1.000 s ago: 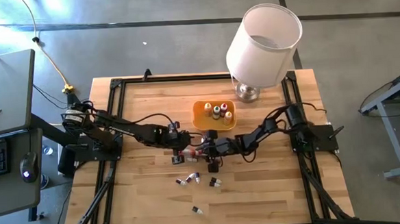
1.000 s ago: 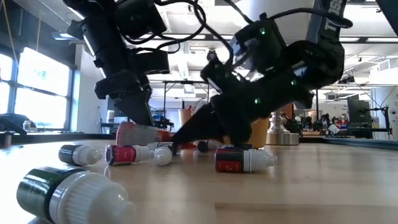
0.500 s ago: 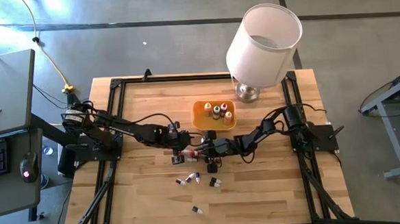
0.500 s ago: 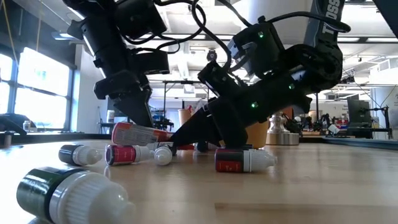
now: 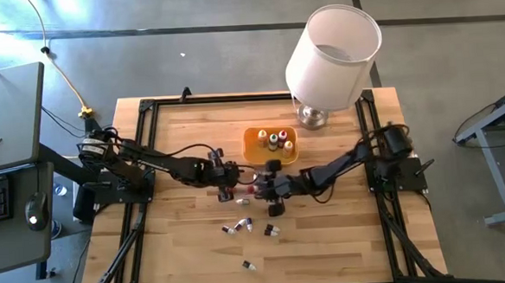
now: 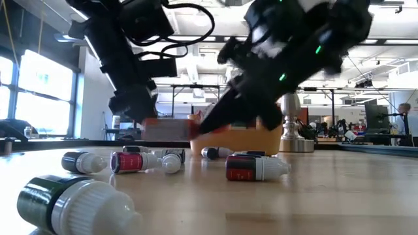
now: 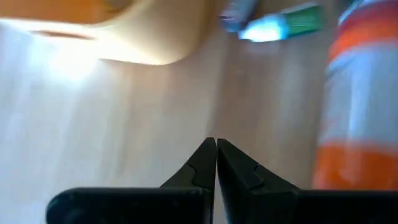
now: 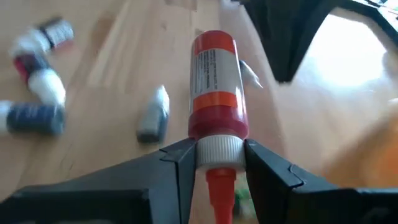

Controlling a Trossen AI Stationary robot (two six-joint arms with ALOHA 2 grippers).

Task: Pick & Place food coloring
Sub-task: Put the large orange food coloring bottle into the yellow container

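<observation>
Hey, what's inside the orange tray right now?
Four small food coloring bottles stand upright in the orange tray, caps up, in the high view. Their bodies are partly visible and the tray floor beneath them is hidden from above, and in the low view the arms cover part of the tray.

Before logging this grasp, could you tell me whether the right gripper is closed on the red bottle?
Yes: the right gripper clamps the red bottle at its white cap.

Four bottles [image 5: 275, 140] in one orange tray [image 5: 255, 150], one lamp [image 5: 330, 51].
</observation>
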